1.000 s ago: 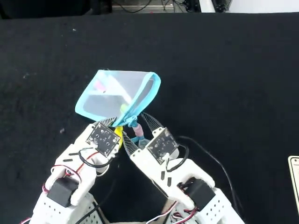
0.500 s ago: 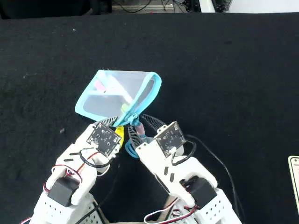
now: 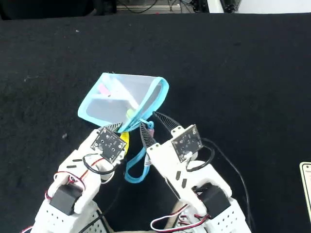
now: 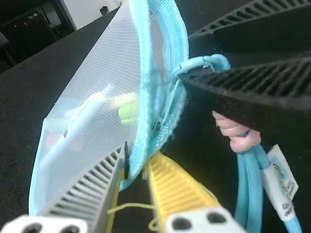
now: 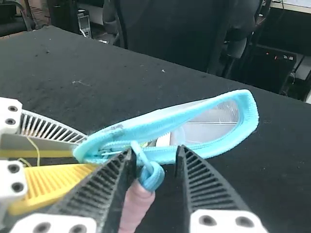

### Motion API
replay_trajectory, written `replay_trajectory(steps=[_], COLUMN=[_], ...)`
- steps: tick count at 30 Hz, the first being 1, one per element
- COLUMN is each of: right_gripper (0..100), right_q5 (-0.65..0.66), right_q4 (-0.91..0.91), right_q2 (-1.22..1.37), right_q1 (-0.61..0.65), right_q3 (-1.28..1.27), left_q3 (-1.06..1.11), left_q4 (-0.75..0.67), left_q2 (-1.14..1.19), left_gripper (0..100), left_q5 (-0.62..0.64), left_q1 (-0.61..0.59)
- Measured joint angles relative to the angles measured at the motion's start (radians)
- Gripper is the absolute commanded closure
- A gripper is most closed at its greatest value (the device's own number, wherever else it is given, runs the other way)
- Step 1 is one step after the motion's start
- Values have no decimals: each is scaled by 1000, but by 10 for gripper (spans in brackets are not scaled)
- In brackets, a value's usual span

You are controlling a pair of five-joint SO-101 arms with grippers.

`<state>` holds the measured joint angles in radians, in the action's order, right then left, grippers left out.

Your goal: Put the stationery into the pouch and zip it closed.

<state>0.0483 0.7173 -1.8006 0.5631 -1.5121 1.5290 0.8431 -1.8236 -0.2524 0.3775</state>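
The translucent pouch [image 3: 116,99] with light blue trim lies on the black table, its mouth gaping. Inside it are a pink item [image 3: 103,90], a yellow-green piece [image 4: 127,112] and a white pen [image 4: 92,104]. My left gripper [image 3: 124,132] is shut on the pouch's blue edge at its near corner [image 4: 133,167]. My right gripper [image 5: 155,153] is open beside it. Its black fingers [image 4: 252,92] straddle the blue zipper-pull loop [image 5: 148,174] and a pink tab [image 5: 136,204]. A blue strap [image 3: 138,165] with a label trails back between the two arms.
A white card [image 3: 306,187] sticks in at the right edge of the table. A black cable [image 3: 228,170] runs beside the right arm. Bare black cloth surrounds the pouch. In the right wrist view, dark chairs and equipment [image 5: 194,34] stand beyond the far edge.
The right arm has swung to the right and forward, toward the pouch's mouth. The blue strap has slid out and now hangs longer between the arms. The left gripper has kept its hold.
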Motion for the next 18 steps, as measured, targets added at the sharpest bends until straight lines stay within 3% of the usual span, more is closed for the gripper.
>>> replay_trajectory(steps=[5,8,18], right_gripper=[870,988,988], right_q5=[0,0,2], right_q4=[0,0,-23], right_q2=[0,0,0], right_q1=[0,0,-57], right_q3=[0,0,0], left_q3=[0,0,0], left_q4=[0,0,-8], left_q2=[0,0,0], left_gripper=[970,970,970], left_q5=[0,0,0], left_q1=[0,0,2])
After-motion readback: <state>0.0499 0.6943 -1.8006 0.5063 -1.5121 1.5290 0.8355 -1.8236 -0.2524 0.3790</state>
